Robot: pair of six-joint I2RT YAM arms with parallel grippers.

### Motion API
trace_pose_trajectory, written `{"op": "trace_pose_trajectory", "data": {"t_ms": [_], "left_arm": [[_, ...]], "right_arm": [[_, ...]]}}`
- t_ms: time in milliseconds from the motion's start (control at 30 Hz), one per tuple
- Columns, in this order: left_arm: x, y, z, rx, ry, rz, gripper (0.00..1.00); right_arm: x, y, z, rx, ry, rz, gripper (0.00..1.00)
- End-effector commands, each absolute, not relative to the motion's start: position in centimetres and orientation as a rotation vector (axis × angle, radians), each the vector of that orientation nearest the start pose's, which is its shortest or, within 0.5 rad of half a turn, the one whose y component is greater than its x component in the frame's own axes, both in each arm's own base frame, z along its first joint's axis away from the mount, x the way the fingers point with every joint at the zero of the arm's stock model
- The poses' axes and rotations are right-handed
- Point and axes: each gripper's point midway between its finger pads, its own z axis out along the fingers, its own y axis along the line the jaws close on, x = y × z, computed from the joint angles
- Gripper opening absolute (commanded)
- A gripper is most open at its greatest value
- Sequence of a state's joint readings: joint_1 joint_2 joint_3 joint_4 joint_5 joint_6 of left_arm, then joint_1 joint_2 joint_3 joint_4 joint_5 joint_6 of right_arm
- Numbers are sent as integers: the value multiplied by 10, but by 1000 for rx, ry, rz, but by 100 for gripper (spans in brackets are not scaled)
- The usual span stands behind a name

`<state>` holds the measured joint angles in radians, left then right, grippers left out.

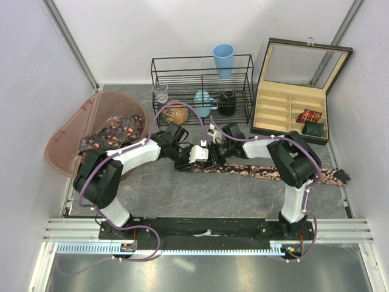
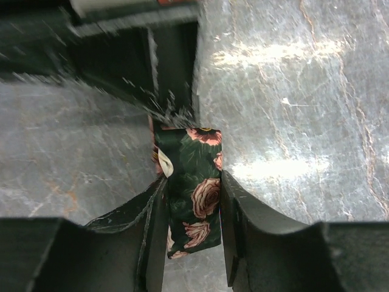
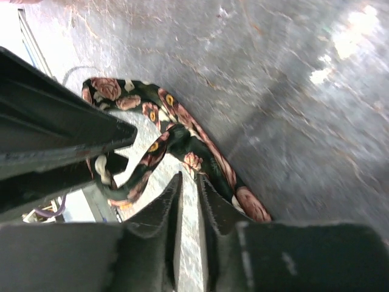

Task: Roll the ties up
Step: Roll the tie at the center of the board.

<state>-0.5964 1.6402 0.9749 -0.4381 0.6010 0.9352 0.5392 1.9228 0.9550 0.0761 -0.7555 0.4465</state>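
Two grippers meet mid-table at the left end of the tie (image 1: 255, 171).

Left gripper (image 2: 193, 201) is partway closed. Both fingers press on a folded bit of tie, with the fold sticking out past the tips.

Right gripper (image 3: 188, 185) is a thin slit apart, and I see nothing in the slit. Its tips sit just over a loop of the tie. It's right beside the left one, so the heads crowd together and it's tight there.

The rest of the tie lies flat and runs right across the table (image 1: 182, 201). Its far end reaches the right table edge.

Bare tabletop shows between the tie and the near edge. A narrower strip shows between it and the rack (image 1: 202, 85) behind.

Tub (image 1: 64, 152) sits at the left edge and hangs past it, with more ties (image 1: 112, 134) heaped inside. It's close to my left arm (image 1: 121, 161).

Box (image 1: 276, 112) is back right with its lid up. Two coils (image 1: 309, 115) sit in its right-hand compartments. It's just behind my right arm (image 1: 295, 161).
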Motion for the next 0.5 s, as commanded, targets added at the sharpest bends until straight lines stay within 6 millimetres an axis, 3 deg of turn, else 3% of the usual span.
{"op": "trace_pose_trajectory", "data": {"t_ms": [0,167,467], "left_arm": [[258,-263,51,1837,1681,-660,43],[262,-266,50,1830,1677,-660,43],[275,-272,45,1838,1688,-636,43]], "right_arm": [[269,308,50,-544,2496,1368,27],[262,305,65,-600,2458,1429,39],[277,316,81,-538,2386,1504,55]]}}
